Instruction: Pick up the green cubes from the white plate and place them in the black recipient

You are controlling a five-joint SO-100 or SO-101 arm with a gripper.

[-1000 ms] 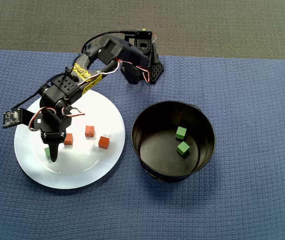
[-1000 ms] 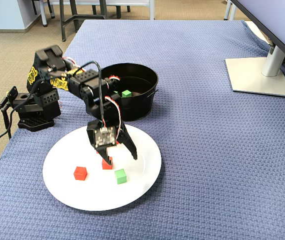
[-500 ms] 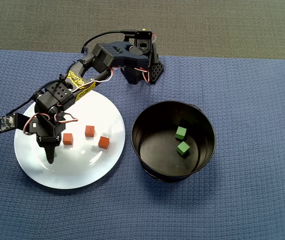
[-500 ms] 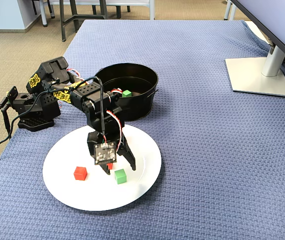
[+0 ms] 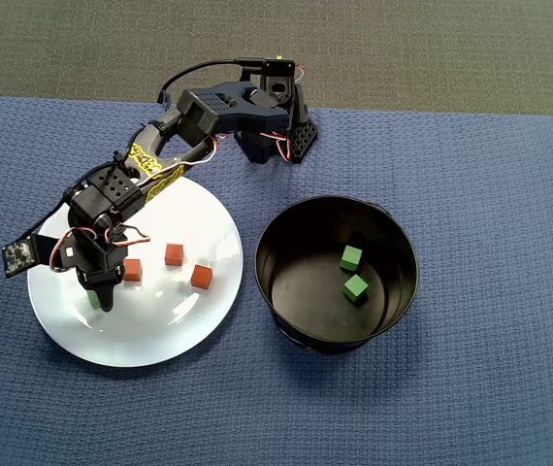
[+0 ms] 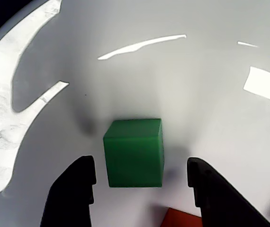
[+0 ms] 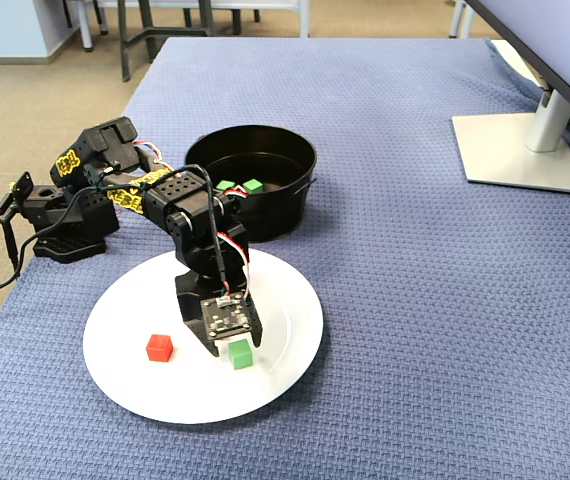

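One green cube (image 6: 134,152) lies on the white plate (image 6: 196,71) between my gripper's (image 6: 141,165) open fingers, with a gap on each side. From overhead, the gripper (image 5: 98,297) is over the plate's (image 5: 160,330) left part and hides most of that cube (image 5: 92,301). The fixed view shows the gripper (image 7: 231,343) low over the cube (image 7: 241,353). Two more green cubes (image 5: 351,258) (image 5: 356,287) lie inside the black recipient (image 5: 337,200), right of the plate.
Three orange-red cubes (image 5: 132,270) (image 5: 174,254) (image 5: 201,277) lie on the plate just right of the gripper, and one corner shows under the jaws (image 6: 182,220). The arm's base (image 5: 276,131) stands behind the plate. A monitor foot (image 7: 520,150) is at the far right.
The gripper has come down over the plate and closed in on the green cube, which now sits between the open fingers. The cubes have not moved.
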